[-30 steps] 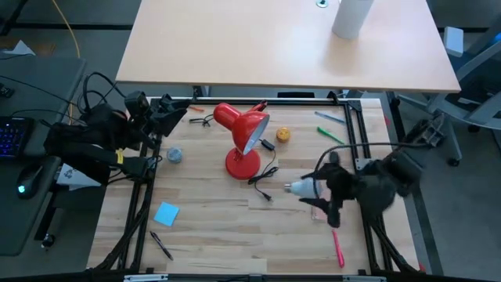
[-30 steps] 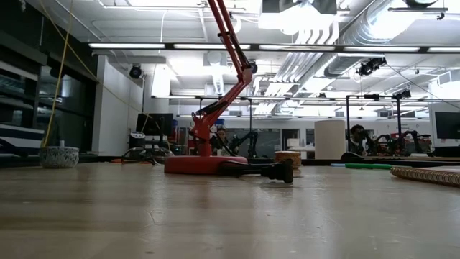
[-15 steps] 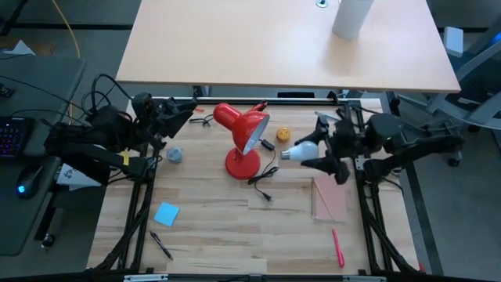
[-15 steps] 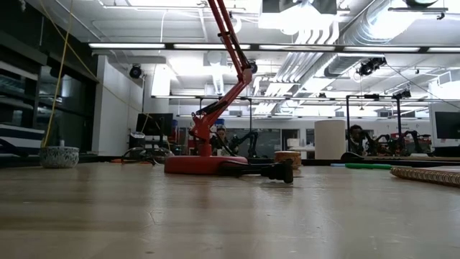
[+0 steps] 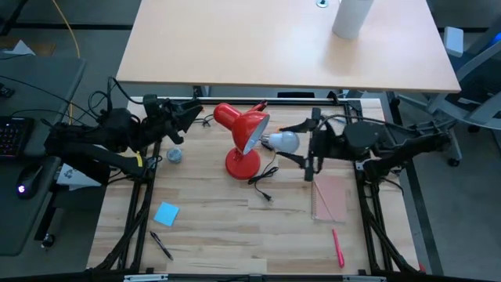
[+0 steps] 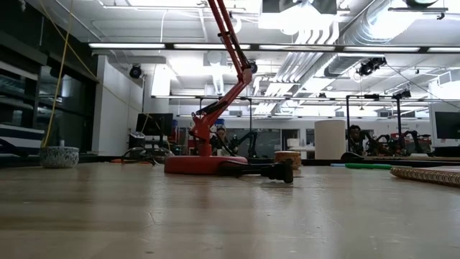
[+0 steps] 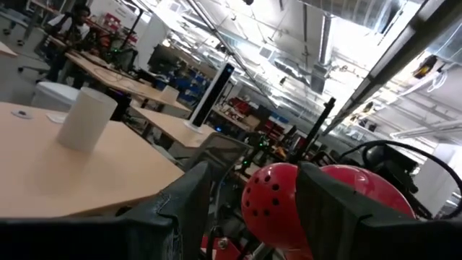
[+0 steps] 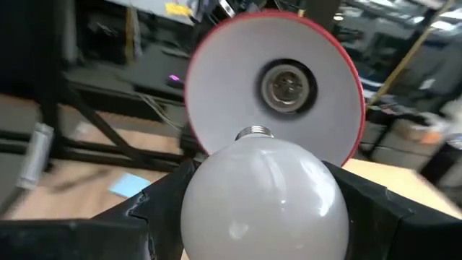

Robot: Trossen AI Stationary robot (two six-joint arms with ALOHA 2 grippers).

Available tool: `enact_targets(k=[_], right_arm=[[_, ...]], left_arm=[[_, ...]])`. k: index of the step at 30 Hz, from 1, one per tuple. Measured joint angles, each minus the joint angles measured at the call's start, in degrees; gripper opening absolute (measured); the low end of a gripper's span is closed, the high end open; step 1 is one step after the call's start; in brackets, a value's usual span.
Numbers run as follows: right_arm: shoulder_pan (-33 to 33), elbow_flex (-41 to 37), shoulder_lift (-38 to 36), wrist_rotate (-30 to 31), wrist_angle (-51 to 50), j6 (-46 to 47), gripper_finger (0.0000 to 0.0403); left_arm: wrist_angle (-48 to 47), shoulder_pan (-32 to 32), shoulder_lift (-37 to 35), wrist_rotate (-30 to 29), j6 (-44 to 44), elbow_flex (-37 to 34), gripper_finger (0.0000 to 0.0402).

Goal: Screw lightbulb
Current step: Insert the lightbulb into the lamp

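Dark and parted, the left gripper (image 5: 186,119) hangs empty just beside the back of the red metal desk lamp's domed shade (image 5: 244,125), its fingers open toward it, seemingly ready to steady it, though I cannot tell from above whether it touches. The shade's open mouth faces the right arm. There the right gripper (image 5: 307,147) is clamped on the small white rounded lightbulb (image 8: 263,195), held in the air close in front of the mouth. The bulb's long axis runs straight at the metal socket (image 8: 287,85), screw base (image 8: 254,133) leading, nearly in line but not yet entered; the right arm is plainly the nearer
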Motion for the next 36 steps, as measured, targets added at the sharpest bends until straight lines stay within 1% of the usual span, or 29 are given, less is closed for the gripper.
enact_targets(k=[7, 12, 17, 20, 24, 26, 31, 36], right_arm=[[3.1, 1.7, 2.7, 13.6, 1.1, -14.0, 0.0264], [5.3, 3.4, 6.4, 18.6, 1.5, -24.1, 0.0264], [6.4, 6.2, 10.9, 24.2, 3.7, -37.2, 0.0264], [6.5, 7.5, 13.1, 26.2, 6.8, -43.9, 0.0264], [6.5, 8.5, 15.2, 29.6, 12.0, -52.8, 0.0264], [6.5, 8.5, 16.1, 29.8, 14.0, -56.0, 0.0264], [6.5, 8.5, 17.9, 29.5, 14.4, -60.4, 0.0264], [6.4, 8.5, 19.2, 30.5, 15.2, -64.2, 0.0264]], left_arm=[[-0.2, 0.0, 0.1, -0.9, 0.0, 0.0, 0.0181], [-0.2, 0.0, 0.1, -4.4, -0.3, 0.0, 0.0181], [-0.7, 0.0, 0.1, -9.1, -4.6, 0.0, 0.0181], [-1.5, 0.0, 0.1, -10.3, -8.5, 0.0, 0.0181], [-1.5, 0.0, 0.7, -10.4, -15.8, 0.0, 0.0181], [-1.8, 0.0, 1.4, -10.2, -18.7, 0.0, 0.0181], [-2.8, 0.5, 2.4, -9.8, -24.9, 0.0, 0.0181], [-2.7, 2.6, 2.7, -5.9, -29.6, 0.0, 0.0181]])
